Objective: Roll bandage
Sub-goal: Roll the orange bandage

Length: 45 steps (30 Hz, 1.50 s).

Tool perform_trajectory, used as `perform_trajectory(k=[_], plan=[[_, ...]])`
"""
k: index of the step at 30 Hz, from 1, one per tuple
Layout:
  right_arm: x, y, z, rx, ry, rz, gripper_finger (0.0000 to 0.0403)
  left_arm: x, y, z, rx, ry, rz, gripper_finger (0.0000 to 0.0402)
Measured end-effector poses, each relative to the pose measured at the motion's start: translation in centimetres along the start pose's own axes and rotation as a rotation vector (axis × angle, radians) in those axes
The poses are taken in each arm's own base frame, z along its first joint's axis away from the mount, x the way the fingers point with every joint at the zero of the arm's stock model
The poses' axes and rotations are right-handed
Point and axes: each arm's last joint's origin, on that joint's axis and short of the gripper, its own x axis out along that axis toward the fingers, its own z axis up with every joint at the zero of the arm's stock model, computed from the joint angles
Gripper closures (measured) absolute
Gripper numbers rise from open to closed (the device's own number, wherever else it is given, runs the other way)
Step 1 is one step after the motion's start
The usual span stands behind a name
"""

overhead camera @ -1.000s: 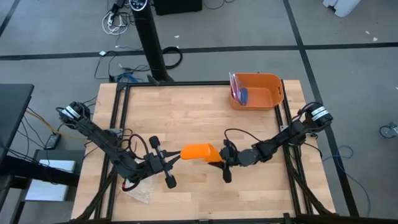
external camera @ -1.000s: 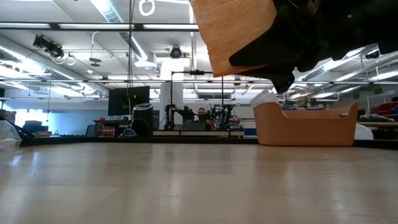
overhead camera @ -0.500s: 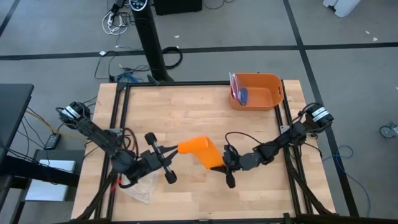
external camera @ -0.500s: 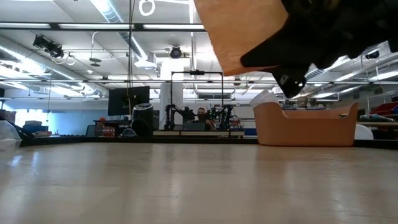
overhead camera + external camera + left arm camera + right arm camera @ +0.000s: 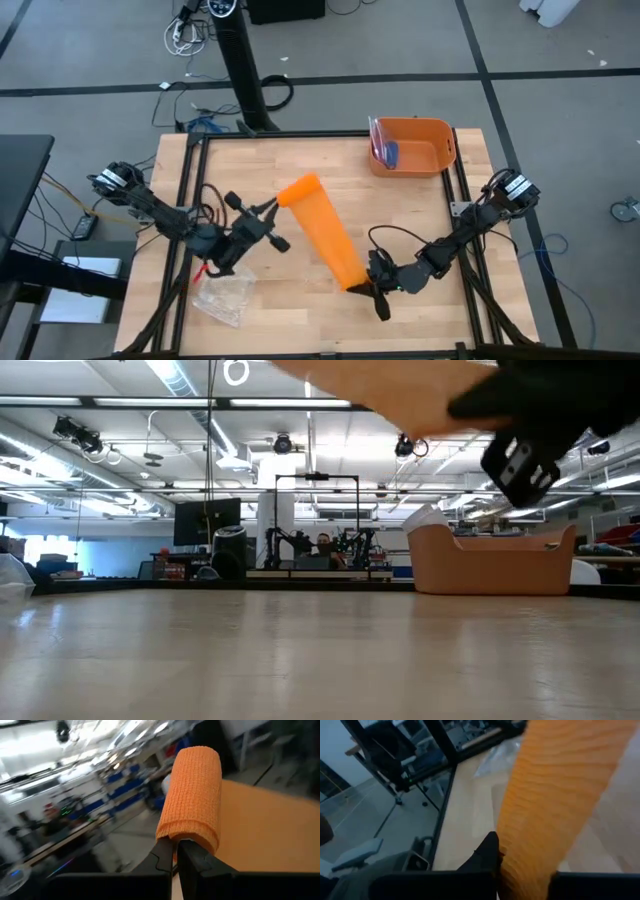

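Note:
The bandage (image 5: 325, 235) is a bright orange strip stretched slantwise above the table, with a rolled end (image 5: 298, 188) toward the far left and a flat free end (image 5: 350, 278) toward the near right. My left gripper (image 5: 276, 207) is shut at the rolled end (image 5: 192, 795). My right gripper (image 5: 364, 288) is shut at the free end. In the low view the bandage (image 5: 400, 390) and a dark gripper (image 5: 525, 430) hang high above the tabletop. My left gripper pinches the roll's end face (image 5: 186, 839) between its two fingers (image 5: 162, 857), coming level from the table's left, along the roll's axis. The roll is lifted clear of the table, and the strip (image 5: 270, 830) runs off it. My right gripper holds the strip's free end (image 5: 517, 865); one finger (image 5: 487, 852) shows beside the strip's edge, and the strip hides the other. The fingers come nearly level from the table's right. The strip (image 5: 555, 795) runs away from the fingers clear of the table, flat and drawn straight.
An orange plastic bin (image 5: 412, 146) with blue and pink items stands at the far right corner. A crinkled clear plastic bag (image 5: 225, 298) lies at the near left. A dark frame rail (image 5: 190, 200) borders the wooden table.
My left gripper has gone toward the far edge with the roll and has turned. My right gripper has gone toward the near edge with the free end. The bandage has been drawn out from a short piece into a long straight strip between them.

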Motion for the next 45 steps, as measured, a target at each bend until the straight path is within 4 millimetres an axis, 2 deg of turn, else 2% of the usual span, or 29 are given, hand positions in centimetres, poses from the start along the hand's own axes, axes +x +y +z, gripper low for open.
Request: perform_trajectory(k=[6, 9, 15, 21, 28, 32, 40, 45], plan=[[0.9, 2.6, 2.5, -0.079, -0.057, 0.038, 0.0403, 1.1, 0.3, -4.8, 0.063, 0.071, 0.073, 0.0388], [1.6, 3.8, 4.4, -0.147, -0.071, 0.031, 0.0403, 1.2, 0.3, -7.1, 0.069, 0.083, 0.072, 0.0388], [2.7, 5.9, 9.1, -0.345, -0.092, -0.011, 0.0403, 0.6, 0.4, -11.4, 0.049, 0.105, 0.045, 0.0389], [3.4, 7.0, 14.8, -0.498, -0.092, -0.084, 0.0403, 0.3, -0.1, -13.6, 0.037, 0.125, -0.059, 0.0389], [3.2, 6.7, 21.0, -0.602, -0.124, -0.172, 0.0403, 0.6, -2.1, -13.9, 0.090, 0.139, -0.149, 0.0389], [3.2, 5.3, 23.4, -0.613, -0.126, -0.229, 0.0403, 0.9, -4.3, -13.5, 0.176, 0.127, -0.219, 0.0389], [3.6, 1.9, 25.6, -0.595, -0.112, -0.318, 0.0403, 0.2, -8.9, -11.9, 0.349, 0.072, -0.295, 0.0389], [3.7, 0.0, 26.4, -0.589, -0.086, -0.374, 0.0403, -1.3, -10.2, -10.9, 0.362, 0.037, -0.329, 0.0389]])
